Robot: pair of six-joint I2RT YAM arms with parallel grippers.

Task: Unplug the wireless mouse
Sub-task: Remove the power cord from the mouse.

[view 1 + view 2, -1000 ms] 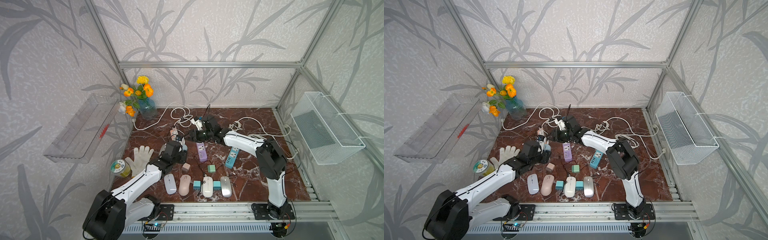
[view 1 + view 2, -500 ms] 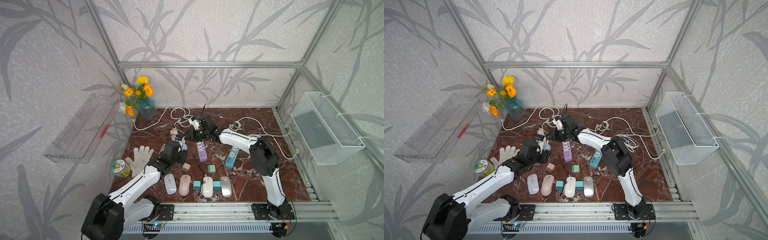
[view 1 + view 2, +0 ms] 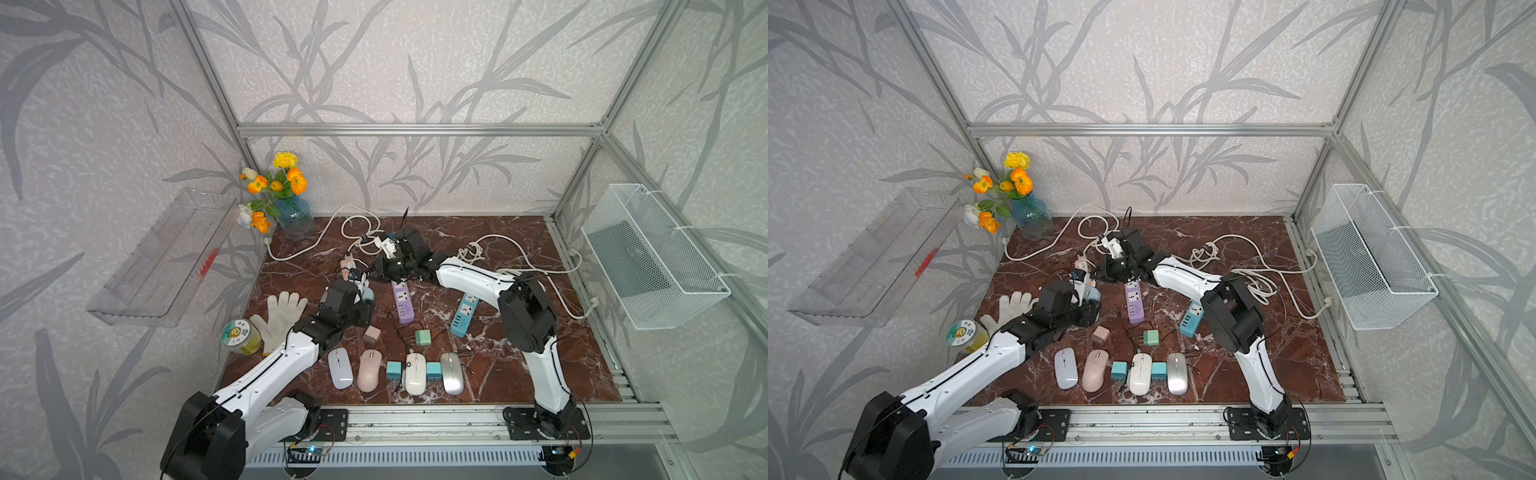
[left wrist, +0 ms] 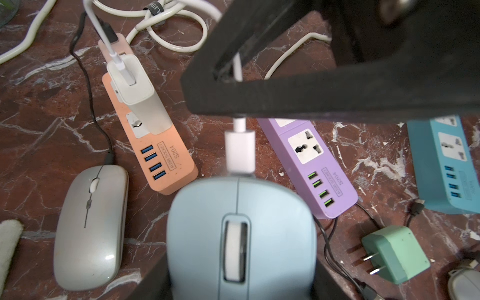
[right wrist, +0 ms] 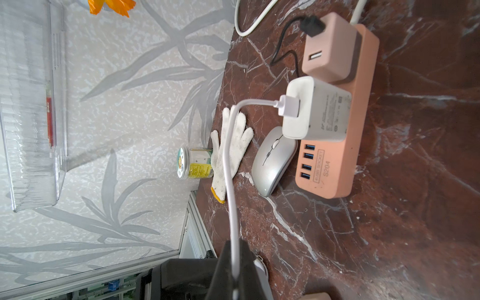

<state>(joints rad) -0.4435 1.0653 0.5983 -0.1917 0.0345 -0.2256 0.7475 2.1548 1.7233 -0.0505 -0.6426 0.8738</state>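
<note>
The left gripper point(image 3: 360, 296) clasps the blue mouse point(image 4: 241, 233) at the middle of the bench point(image 3: 494, 386), while the right gripper point(image 5: 235, 272), pinched on the white cable point(image 5: 228, 168) just past the plug point(image 4: 239, 150), sits dead ahead along the mouse's long axis.

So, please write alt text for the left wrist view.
The right gripper is shut on the white cable plugged into a light blue mouse in the foreground. An orange power strip, a purple strip, a blue strip and a silver mouse lie on the marble table.
</note>
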